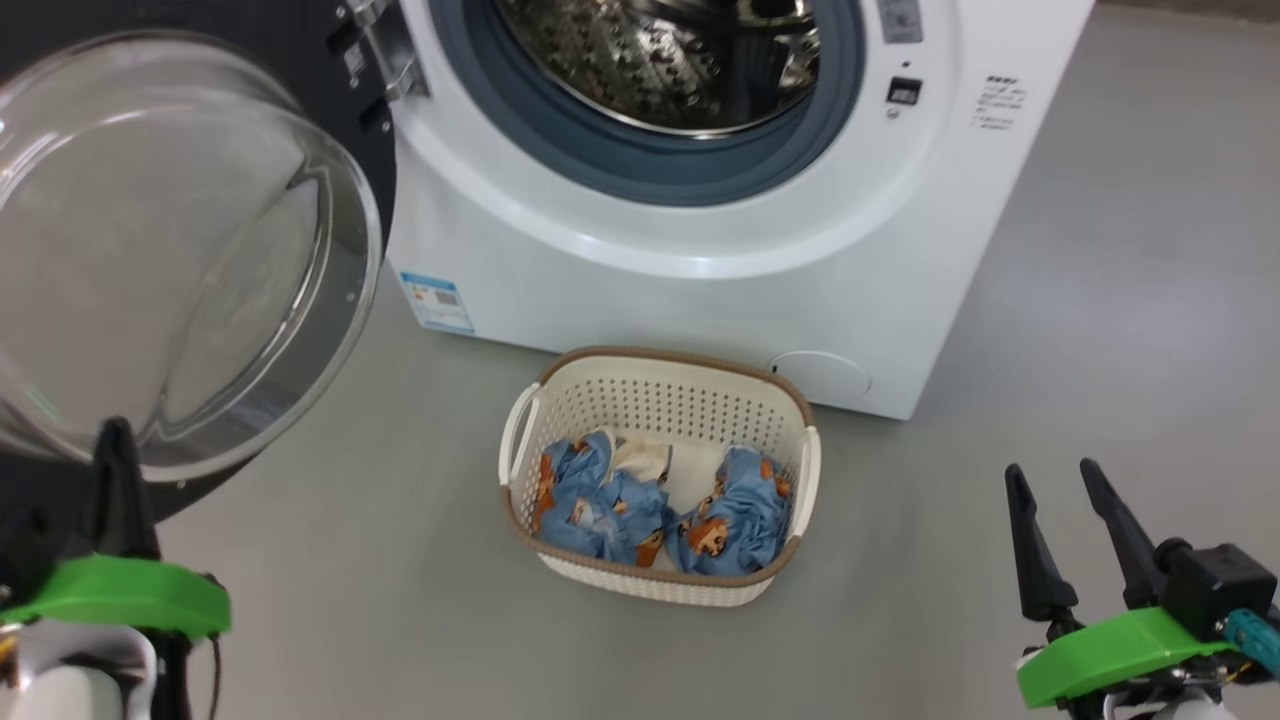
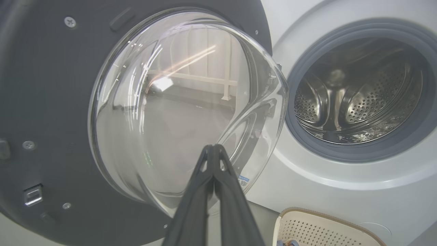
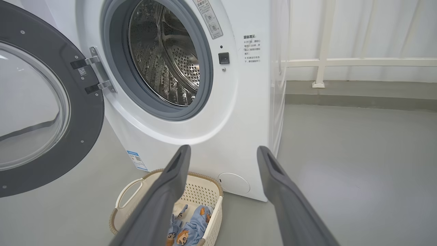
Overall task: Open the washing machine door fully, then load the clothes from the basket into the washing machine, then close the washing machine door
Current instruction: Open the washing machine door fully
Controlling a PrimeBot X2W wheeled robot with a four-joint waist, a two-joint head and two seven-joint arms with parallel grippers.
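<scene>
The washing machine door point(image 1: 150, 250) stands swung wide at the left. The left gripper point(image 2: 213, 152) is pinched together and empty, near the door's glass bowl point(image 2: 177, 112). The clothes point(image 1: 610, 500) lie in the basket point(image 1: 680, 358) on the floor point(image 1: 1100, 300) before the washing machine point(image 1: 700, 300). The right gripper point(image 1: 1052, 475), spread and empty, is off to the right of them.

On the washing machine point(image 1: 650, 300), the blue label point(image 1: 437, 301), printed notice point(image 3: 252, 49) and sticker point(image 3: 209, 17) are too small to read

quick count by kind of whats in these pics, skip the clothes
washing machine: 1
washing machine door: 1
basket: 1
end effectors: 2, left end effector shut, right end effector open
total: 5
</scene>
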